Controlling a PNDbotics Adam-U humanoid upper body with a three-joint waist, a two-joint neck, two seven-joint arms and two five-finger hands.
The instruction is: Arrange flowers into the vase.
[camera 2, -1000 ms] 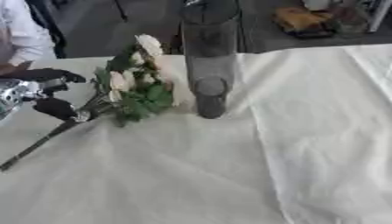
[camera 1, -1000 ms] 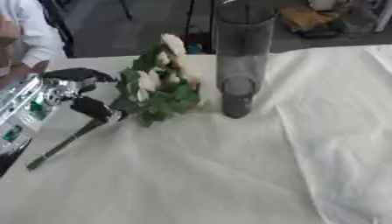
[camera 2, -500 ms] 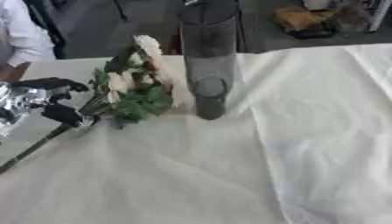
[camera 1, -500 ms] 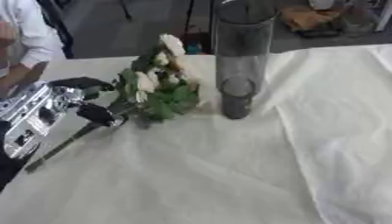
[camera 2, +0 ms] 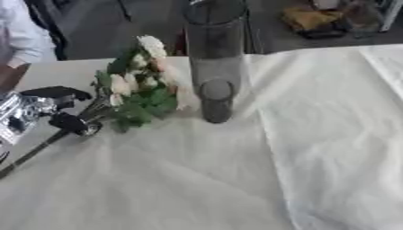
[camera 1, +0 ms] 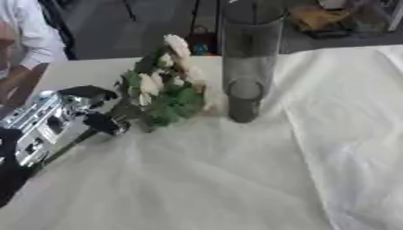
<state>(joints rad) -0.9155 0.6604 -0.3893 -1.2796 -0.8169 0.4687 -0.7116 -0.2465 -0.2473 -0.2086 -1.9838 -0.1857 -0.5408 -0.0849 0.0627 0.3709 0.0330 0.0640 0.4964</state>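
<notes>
A bunch of cream flowers (camera 1: pixel 165 85) with green leaves lies on the white tablecloth, its long dark stem (camera 2: pixel 31 155) running toward the lower left. A tall dark glass vase (camera 1: pixel 248 67) stands upright just right of the blooms. My left hand (camera 1: pixel 55 119), silver and black, reaches in from the left at the stem below the leaves. Its thumb (camera 1: pixel 106 123) touches the stem and its fingers (camera 1: pixel 91 92) arch above it, with a gap between them. The right hand shows in no view.
The white cloth (camera 1: pixel 236 179) covers the table, with a raised fold (camera 2: pixel 315 134) running down the right side. The table's far edge (camera 1: pixel 87 63) lies just behind the flowers. Yellow-brown clutter (camera 2: pixel 311 20) sits beyond it at the upper right.
My left hand has lowered at the stem, and its thumb now rests on it. The flowers and vase have not moved.
</notes>
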